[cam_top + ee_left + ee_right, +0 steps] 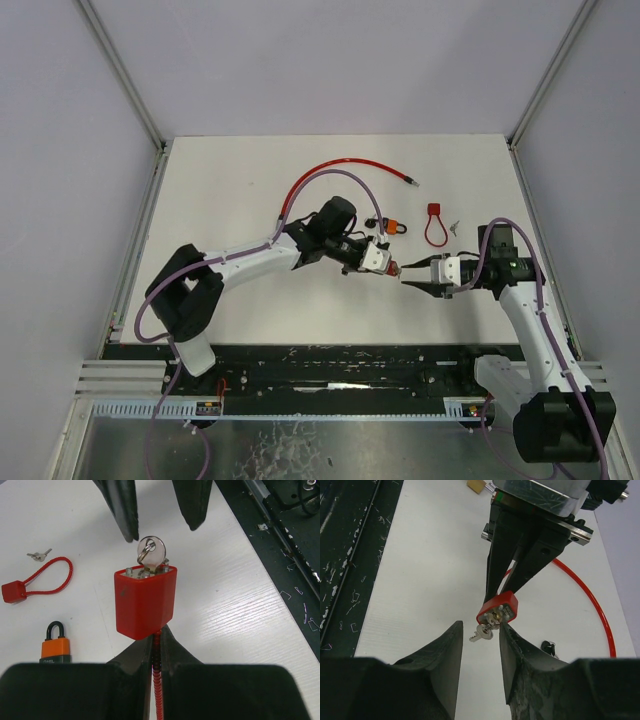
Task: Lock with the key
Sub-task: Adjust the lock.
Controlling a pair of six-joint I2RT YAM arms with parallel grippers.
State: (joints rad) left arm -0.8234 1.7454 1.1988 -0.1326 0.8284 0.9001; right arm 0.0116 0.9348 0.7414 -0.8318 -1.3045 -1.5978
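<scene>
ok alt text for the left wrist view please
The left gripper clamps a red plastic lock body, a silver key on a ring in its top. The right gripper hangs just beyond the key, its black fingers apart. An orange padlock and a red cable-loop lock lie on the white table.

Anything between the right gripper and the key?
Nothing visible. The key sticks out of the lock held by the left gripper. The right gripper faces it, jaws apart on either side.
</scene>
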